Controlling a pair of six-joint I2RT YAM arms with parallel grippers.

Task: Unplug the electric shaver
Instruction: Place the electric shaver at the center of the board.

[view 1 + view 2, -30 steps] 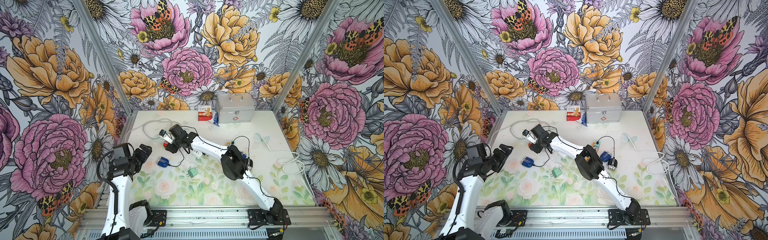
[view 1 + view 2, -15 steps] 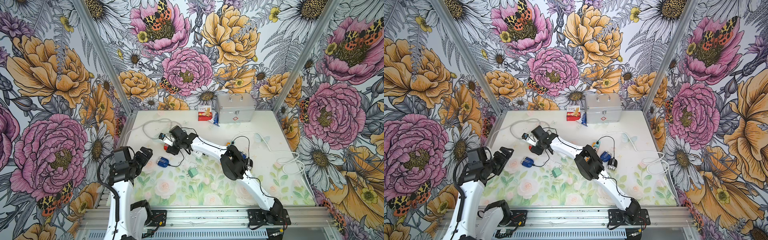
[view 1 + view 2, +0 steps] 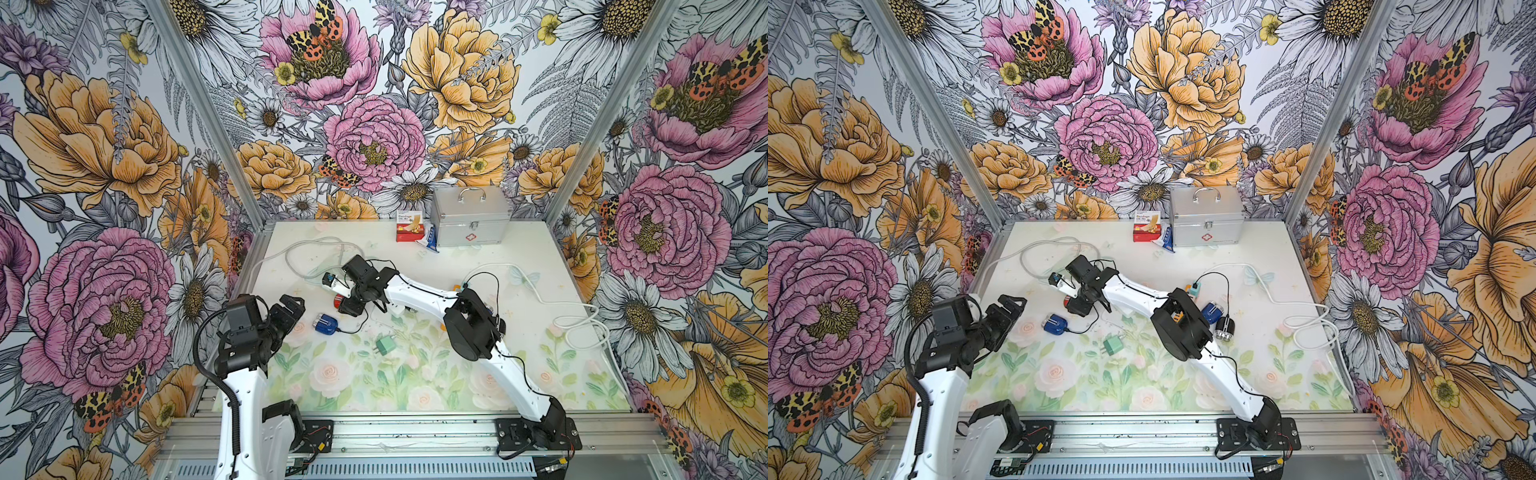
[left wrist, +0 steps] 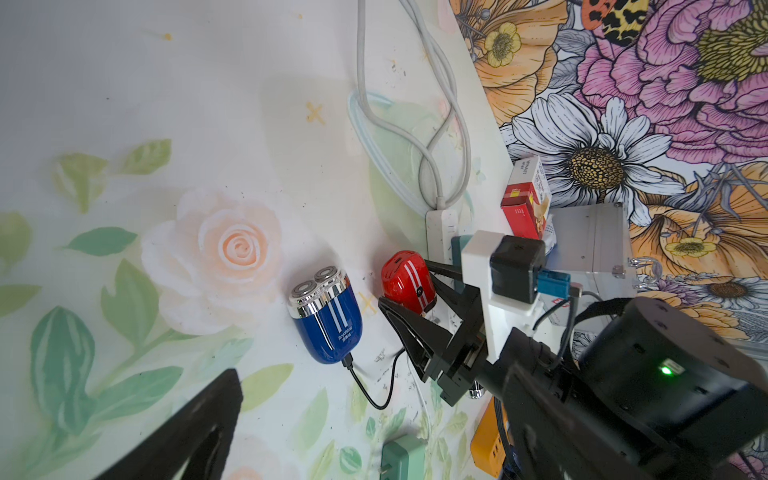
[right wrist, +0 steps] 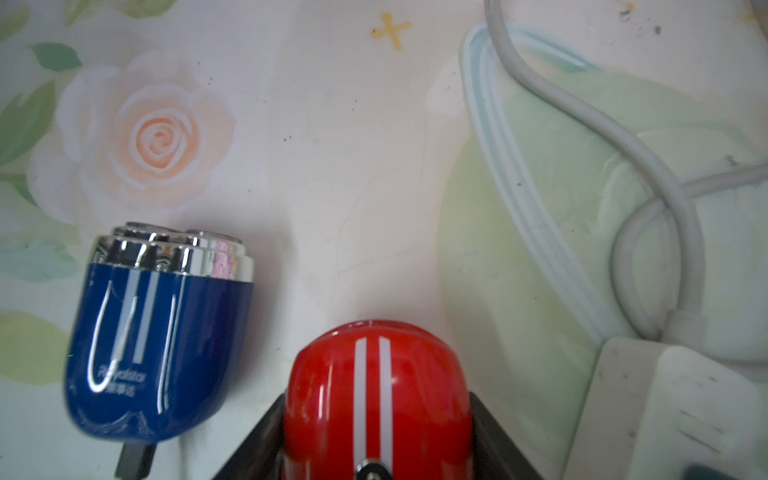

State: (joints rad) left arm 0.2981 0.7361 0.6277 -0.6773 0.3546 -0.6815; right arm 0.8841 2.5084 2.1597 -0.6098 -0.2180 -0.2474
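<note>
Two small electric shavers lie left of the table's middle. My right gripper (image 3: pixel 345 300) is shut on the red shaver (image 5: pixel 374 386), its black fingers (image 5: pixel 257 440) on both sides of the body; the same grip shows in the left wrist view on the red shaver (image 4: pixel 407 278). The blue shaver (image 3: pixel 325 324) with a chrome head lies free beside it, a black cable (image 4: pixel 370 395) plugged into its base. My left gripper (image 3: pixel 291 309) hangs open to the left of the blue shaver (image 3: pixel 1054 324), nothing between its fingers (image 4: pixel 187 428).
A white power strip (image 4: pixel 440 232) with its looped white cable (image 5: pixel 623 137) lies just behind the red shaver. A green plug adapter (image 3: pixel 385 345) sits mid-table. A silver case (image 3: pixel 469 220) and a red box (image 3: pixel 409 226) stand at the back wall. Another blue shaver (image 3: pixel 1212 311) lies by the right arm's elbow.
The right gripper, still shut on the red shaver, has shifted slightly toward the table's front. The left arm has drifted a little and stays open.
</note>
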